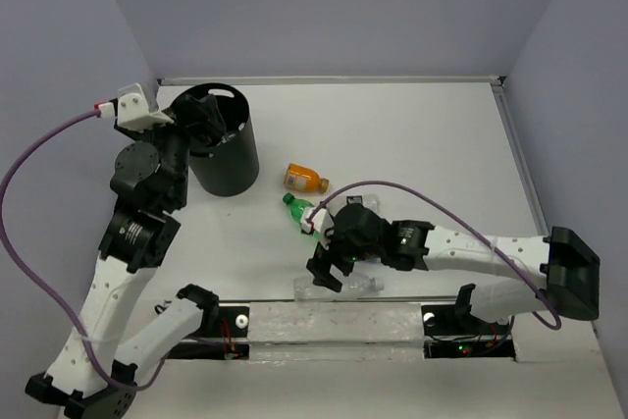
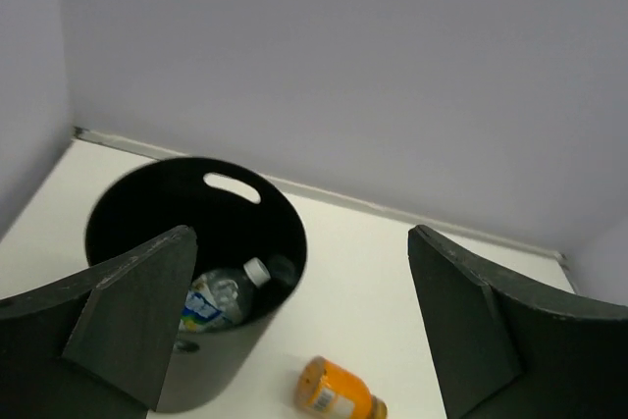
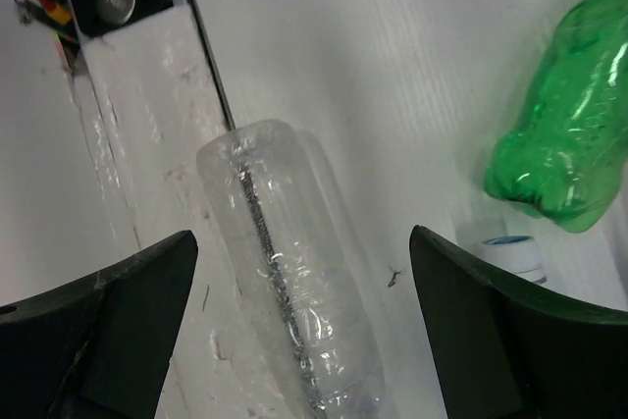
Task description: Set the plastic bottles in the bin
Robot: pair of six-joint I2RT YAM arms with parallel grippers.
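Note:
The black bin (image 1: 224,156) stands at the far left. My left gripper (image 1: 201,123) hovers open and empty over its rim (image 2: 294,233). A clear bottle with a white-blue label (image 2: 218,299) lies inside the bin. The orange bottle (image 1: 304,180) lies on its side right of the bin and also shows in the left wrist view (image 2: 339,397). The green bottle (image 1: 299,211) lies just below it. My right gripper (image 1: 329,272) is open above an unlabelled clear bottle (image 3: 285,272), its jaws either side, not touching. The green bottle (image 3: 569,154) and a white cap (image 3: 505,247) lie to the right.
The clear bottle lies against a shiny taped strip (image 1: 334,319) along the table's near edge, between the arm bases. Grey walls close the table at the back and sides. The right arm (image 1: 471,252) stretches across the front right.

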